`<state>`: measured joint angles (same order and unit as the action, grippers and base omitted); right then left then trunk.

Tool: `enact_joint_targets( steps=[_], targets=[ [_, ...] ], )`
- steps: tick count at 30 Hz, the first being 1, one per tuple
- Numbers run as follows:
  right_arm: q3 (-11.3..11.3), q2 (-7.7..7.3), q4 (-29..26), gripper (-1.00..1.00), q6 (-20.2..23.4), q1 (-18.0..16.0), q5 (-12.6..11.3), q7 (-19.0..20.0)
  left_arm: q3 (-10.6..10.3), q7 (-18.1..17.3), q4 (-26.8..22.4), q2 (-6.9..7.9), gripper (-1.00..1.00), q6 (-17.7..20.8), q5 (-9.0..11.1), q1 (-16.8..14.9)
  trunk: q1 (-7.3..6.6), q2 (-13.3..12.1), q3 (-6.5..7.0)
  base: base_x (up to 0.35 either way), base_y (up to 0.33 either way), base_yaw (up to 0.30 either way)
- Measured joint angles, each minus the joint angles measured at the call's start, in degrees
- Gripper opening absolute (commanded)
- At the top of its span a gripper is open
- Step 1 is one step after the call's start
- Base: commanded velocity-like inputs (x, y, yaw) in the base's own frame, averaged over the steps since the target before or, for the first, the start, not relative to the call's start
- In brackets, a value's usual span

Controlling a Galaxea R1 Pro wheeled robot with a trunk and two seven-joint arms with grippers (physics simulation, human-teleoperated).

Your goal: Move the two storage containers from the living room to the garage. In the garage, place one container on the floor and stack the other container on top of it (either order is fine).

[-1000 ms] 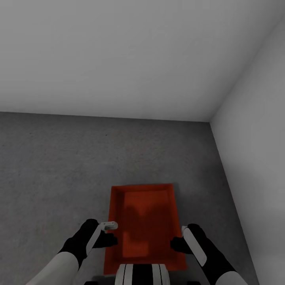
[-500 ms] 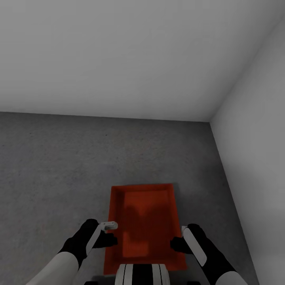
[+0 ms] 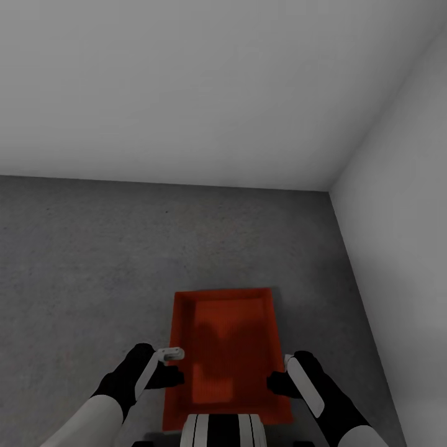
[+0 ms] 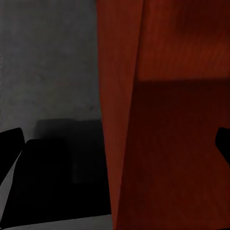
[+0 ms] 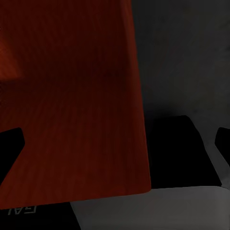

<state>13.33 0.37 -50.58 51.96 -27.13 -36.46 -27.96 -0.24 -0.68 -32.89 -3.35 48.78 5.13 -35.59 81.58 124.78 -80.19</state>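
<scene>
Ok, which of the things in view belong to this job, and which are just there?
Job:
- storage container, on the floor between both pincers
- left pincer
- right pincer
- concrete floor, where it goes

Just there:
- grey-white walls
- robot's trunk

You see the orange-red container close up, its wall edge-on. Beside it lies the dark grey floor, with black finger tips at the edges.
</scene>
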Motion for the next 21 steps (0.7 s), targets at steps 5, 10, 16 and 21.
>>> enact_joint_targets(
  steps=[5,10,16,21],
  targets=[
    [0.0,0.0,0.01,1.0,0.0,0.0,0.04,0.0,-0.04,0.0,0.0,0.0,1.0,0.0,0.0,-0.01,0.0,0.0,0.0,0.0,0.0,0.0],
    [0.01,0.0,-0.07,1.0,0.0,0.0,0.06,0.0,-0.06,0.02,0.0,0.0,1.0,0.0,0.0,0.0,0.0,0.0,0.0,0.0,0.0,0.0],
    [0.01,0.0,-0.14,1.0,0.0,0.0,0.06,0.0,-0.07,0.01,0.0,0.0,1.0,0.0,0.0,0.0,0.0,0.0,0.0,0.0,0.0,0.0],
    [0.01,0.0,-0.09,1.0,0.0,0.0,0.06,0.0,-0.08,0.0,0.0,0.0,1.0,0.0,0.0,0.0,0.0,0.0,0.0,0.0,0.0,0.0]
  ],
)
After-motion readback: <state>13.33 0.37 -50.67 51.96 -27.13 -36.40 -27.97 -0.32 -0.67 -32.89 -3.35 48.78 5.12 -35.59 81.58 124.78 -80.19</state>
